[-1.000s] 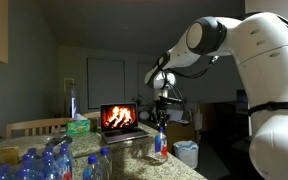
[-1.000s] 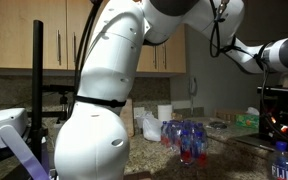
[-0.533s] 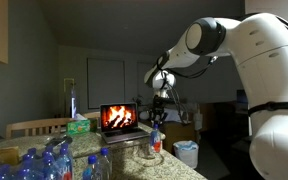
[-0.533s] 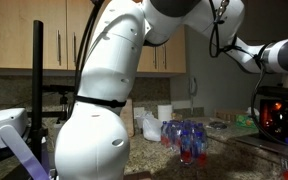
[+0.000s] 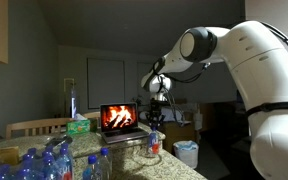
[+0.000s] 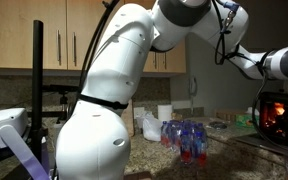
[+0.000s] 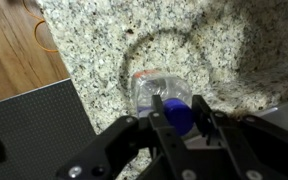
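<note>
A clear plastic water bottle (image 7: 147, 90) with a blue cap (image 7: 176, 111) stands upright on the speckled granite counter (image 7: 224, 50). In the wrist view my gripper (image 7: 179, 113) reaches down over it, with its black fingers (image 7: 159, 118) pressed on either side of the cap. In an exterior view the gripper (image 5: 157, 123) hangs straight down over the bottle (image 5: 154, 145), which is at the counter's near end in front of the laptop. In the exterior view from the opposite side, the arm (image 6: 274, 62) and part of the bottle show; the gripper is at the frame's right edge.
An open laptop (image 5: 118, 119) showing a fire picture stands just behind the bottle; its dark base (image 7: 44, 120) shows in the wrist view. Several water bottles (image 5: 44, 162) crowd the counter's near left. A green tissue box (image 5: 78, 126) and white bin (image 5: 187, 153) stand nearby.
My gripper has moved left with the bottle in it. The bottle has slid into the frame's lower right corner in the exterior view facing the cabinets.
</note>
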### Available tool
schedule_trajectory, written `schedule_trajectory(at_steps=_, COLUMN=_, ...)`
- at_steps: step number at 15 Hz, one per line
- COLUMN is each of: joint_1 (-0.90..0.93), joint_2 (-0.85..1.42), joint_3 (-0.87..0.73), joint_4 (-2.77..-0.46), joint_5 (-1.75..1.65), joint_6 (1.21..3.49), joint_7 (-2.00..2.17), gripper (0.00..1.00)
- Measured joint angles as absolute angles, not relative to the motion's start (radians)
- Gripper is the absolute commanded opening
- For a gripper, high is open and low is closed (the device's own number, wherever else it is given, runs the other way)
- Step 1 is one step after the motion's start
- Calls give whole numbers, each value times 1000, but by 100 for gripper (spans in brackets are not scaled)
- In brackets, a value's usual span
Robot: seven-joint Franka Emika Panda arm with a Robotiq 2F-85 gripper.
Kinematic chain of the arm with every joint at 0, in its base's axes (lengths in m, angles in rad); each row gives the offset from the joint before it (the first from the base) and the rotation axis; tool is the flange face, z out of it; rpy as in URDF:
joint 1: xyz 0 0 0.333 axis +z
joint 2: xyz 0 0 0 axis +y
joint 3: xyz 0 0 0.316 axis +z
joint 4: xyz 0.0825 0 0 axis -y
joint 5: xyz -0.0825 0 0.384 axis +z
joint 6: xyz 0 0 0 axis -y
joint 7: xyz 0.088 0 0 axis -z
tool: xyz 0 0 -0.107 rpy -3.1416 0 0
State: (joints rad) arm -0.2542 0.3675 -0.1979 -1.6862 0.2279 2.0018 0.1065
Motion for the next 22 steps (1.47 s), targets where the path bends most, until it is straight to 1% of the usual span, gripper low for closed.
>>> schedule_trajectory(at_steps=10, joint_1=-272, joint_2=449, joint_3=-199, joint_4=-1534, joint_5=161, joint_6=1760, joint_7=-12, gripper=15)
schedule_trajectory(at_steps=22, joint_1=-276, joint_2=467, joint_3=-202, joint_4=-1520, joint_5=134, joint_6=1772, joint_7=-13, gripper=15)
